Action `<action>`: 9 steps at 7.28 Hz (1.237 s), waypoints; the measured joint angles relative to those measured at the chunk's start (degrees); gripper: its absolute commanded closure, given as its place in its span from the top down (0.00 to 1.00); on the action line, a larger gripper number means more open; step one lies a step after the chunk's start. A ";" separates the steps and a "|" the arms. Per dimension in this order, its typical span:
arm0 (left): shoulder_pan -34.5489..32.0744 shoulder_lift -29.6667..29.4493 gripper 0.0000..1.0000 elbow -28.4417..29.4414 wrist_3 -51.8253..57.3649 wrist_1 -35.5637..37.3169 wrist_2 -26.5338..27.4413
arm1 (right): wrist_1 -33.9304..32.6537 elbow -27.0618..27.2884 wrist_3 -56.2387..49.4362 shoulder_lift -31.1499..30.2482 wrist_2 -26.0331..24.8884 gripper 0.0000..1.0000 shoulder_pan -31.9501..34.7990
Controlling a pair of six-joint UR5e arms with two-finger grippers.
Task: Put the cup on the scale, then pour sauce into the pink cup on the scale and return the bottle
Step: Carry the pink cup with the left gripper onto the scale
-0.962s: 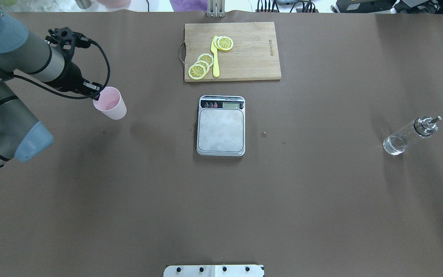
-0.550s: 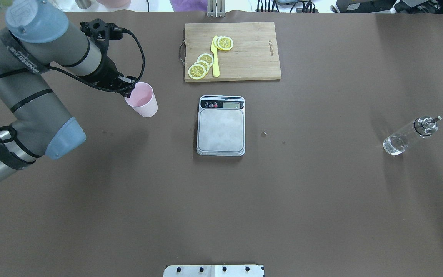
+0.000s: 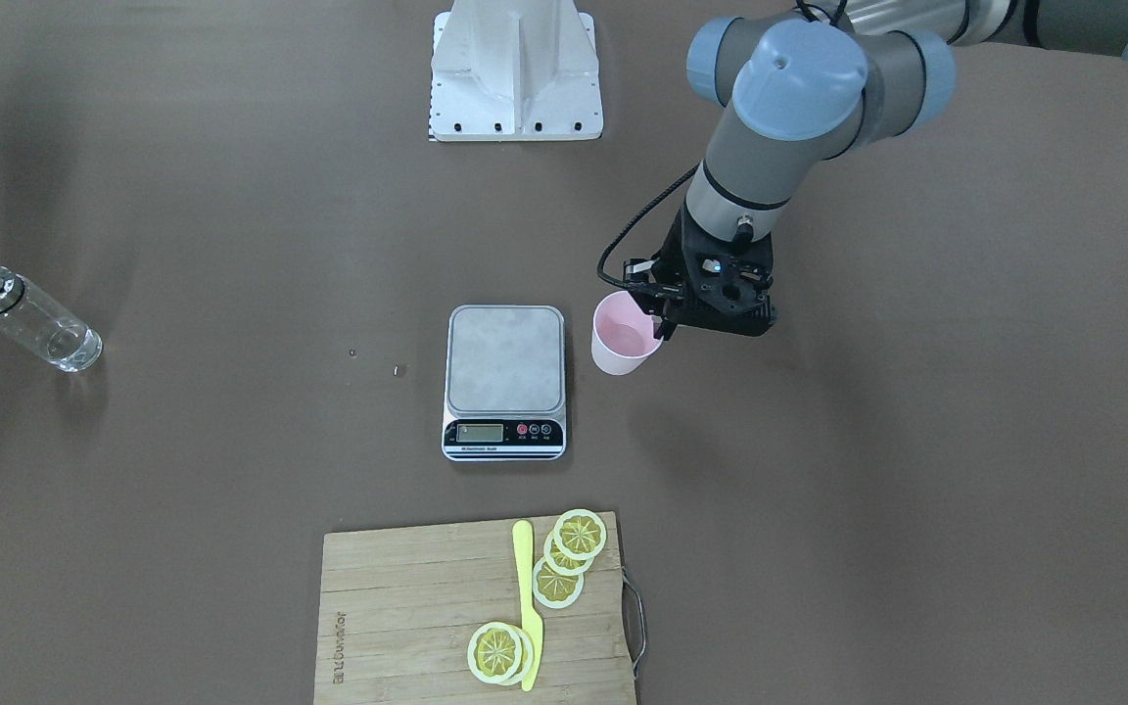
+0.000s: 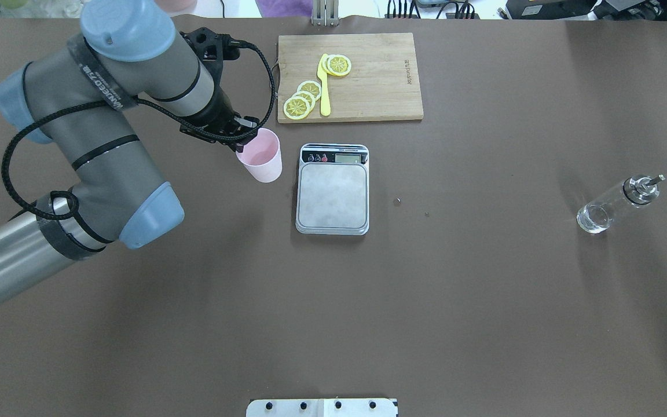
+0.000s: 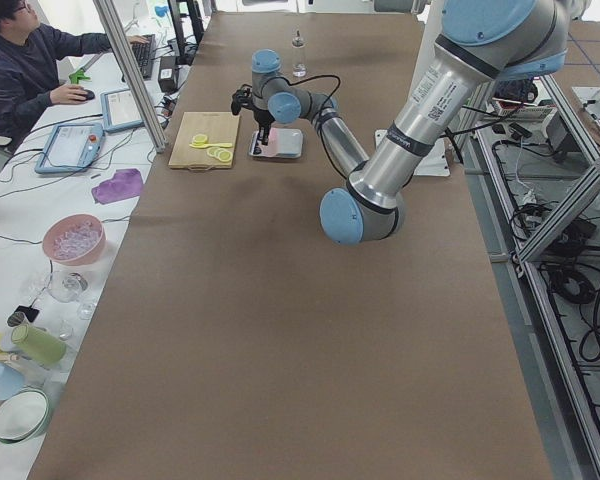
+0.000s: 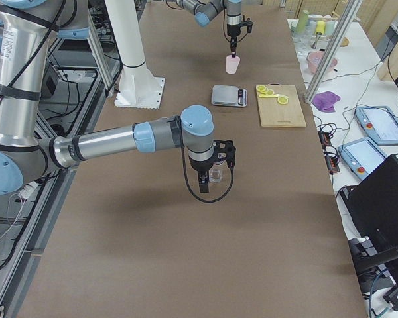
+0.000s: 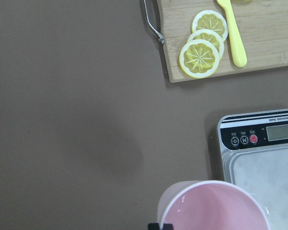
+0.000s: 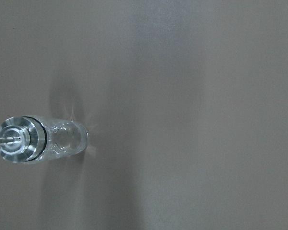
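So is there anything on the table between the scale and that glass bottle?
Almost nothing: the overhead view shows two tiny specks beside the scale, then bare tabletop up to the bottle.

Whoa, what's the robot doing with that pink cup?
The robot's left gripper holds the pink cup by its rim, right beside the scale but not on it yet. The scale's platform has nothing on it. The glass bottle stands by itself far over on the other side of the table, and nothing is gripping it.
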 measured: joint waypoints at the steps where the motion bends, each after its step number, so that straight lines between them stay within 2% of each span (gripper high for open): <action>1: 1.32 -1.23 0.00 0.25 -1.52 0.21 0.75 | 0.00 -0.02 0.00 0.00 0.00 1.00 0.00; 3: 4.95 -4.59 0.00 2.70 -4.27 0.35 3.92 | 0.00 -0.02 0.00 0.00 0.00 1.00 0.00; 6: 7.41 -10.26 0.00 9.37 -6.16 0.31 7.11 | 0.00 -0.02 0.00 -0.02 0.00 1.00 0.00; 9: 7.97 -11.30 0.00 11.39 -6.25 0.24 8.61 | 0.00 0.01 0.00 -0.14 0.00 1.00 0.00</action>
